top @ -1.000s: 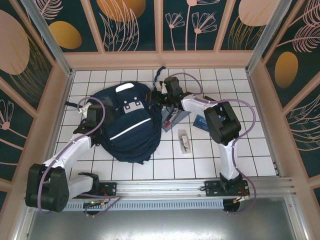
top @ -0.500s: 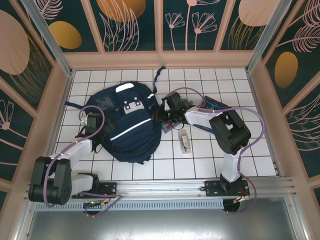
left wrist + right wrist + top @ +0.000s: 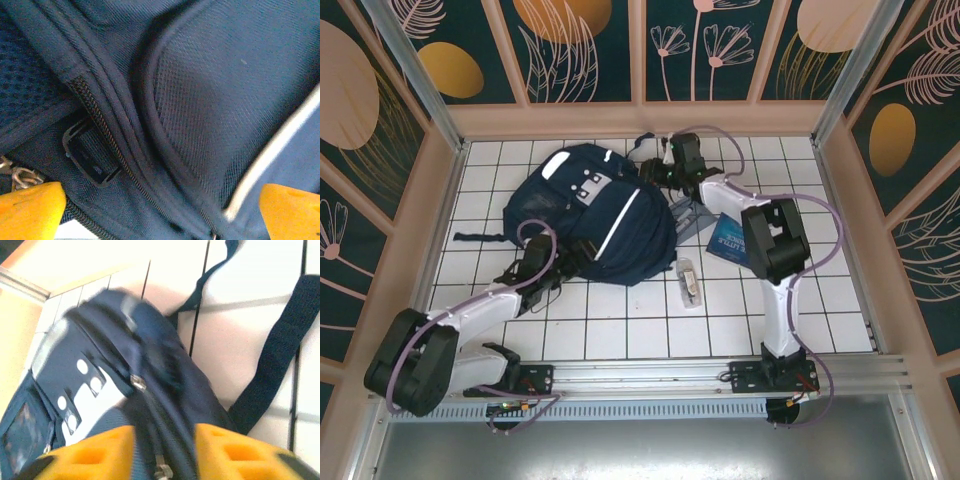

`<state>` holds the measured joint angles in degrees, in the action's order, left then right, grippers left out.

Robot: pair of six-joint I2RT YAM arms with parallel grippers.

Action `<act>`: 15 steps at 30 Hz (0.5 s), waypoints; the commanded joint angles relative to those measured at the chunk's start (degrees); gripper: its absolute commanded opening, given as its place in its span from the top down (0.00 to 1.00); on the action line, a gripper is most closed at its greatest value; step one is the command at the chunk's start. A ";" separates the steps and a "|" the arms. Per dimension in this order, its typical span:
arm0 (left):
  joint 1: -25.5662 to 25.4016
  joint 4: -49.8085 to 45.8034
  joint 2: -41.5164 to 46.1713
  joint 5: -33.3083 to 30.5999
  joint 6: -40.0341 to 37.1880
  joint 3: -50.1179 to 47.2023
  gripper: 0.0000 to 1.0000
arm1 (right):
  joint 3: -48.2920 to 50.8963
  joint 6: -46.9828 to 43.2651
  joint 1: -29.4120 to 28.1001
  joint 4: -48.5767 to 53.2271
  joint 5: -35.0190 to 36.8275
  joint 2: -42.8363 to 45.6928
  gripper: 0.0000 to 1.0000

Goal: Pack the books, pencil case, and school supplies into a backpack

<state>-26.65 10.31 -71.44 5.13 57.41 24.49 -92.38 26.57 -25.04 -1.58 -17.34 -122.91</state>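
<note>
right wrist view.

a: how do the fingers of the right gripper stand?

b: drawn partway together, one on each side of a dark fold of the backpack. a zip runs along that fold and the cloth fills the gap between them, so the gripper pinches the bag. past the fingertips, the grey patch with its white dots lies at 10 o'clock. a dark strap crosses the white tiles at 2 o'clock.

a: and the left wrist view?

b: the left gripper has its fingers spread wide, one at each bottom corner. navy backpack cloth lies between and beyond them, with a zip, a black buckle at 9 o'clock and a white stripe at 3 o'clock. whether the pads touch the cloth cannot be told.

a: where does everything lie in the top external view?

b: the backpack sits front up on the tiled table, towards the far side. the right gripper is at its 1 o'clock edge and the left gripper at its 7 o'clock edge. the pencil case lies just beside the bag at 3 o'clock, partly under the right arm. the book lies past it at 4 o'clock, and the school supplies packet is near the bag at 5 o'clock. all three lie outside the backpack.
</note>
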 commanded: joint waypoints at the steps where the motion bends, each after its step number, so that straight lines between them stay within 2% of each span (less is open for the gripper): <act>1: -4.05 4.90 -2.91 3.61 3.50 4.81 0.01 | -7.69 -2.82 1.89 1.25 3.09 -4.37 0.45; 5: -5.81 3.33 -2.51 3.73 3.85 7.79 0.01 | -10.95 -3.41 3.74 5.06 4.98 -1.72 0.35; 7: -5.77 -0.04 -0.53 0.17 2.83 8.78 0.01 | -9.34 -3.70 3.58 6.24 6.09 1.50 0.34; 11: -5.50 -5.77 3.07 -6.95 1.01 9.28 0.01 | -2.94 -2.74 2.38 8.01 6.69 8.37 0.34; 15: -3.19 -7.39 1.53 -7.35 0.03 8.05 0.01 | 6.82 -2.62 -1.51 7.99 10.56 15.25 0.34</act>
<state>-31.51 7.09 -68.79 0.58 59.05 32.64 -90.85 24.34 -23.35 4.99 -10.28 -113.23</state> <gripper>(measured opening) 0.988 0.660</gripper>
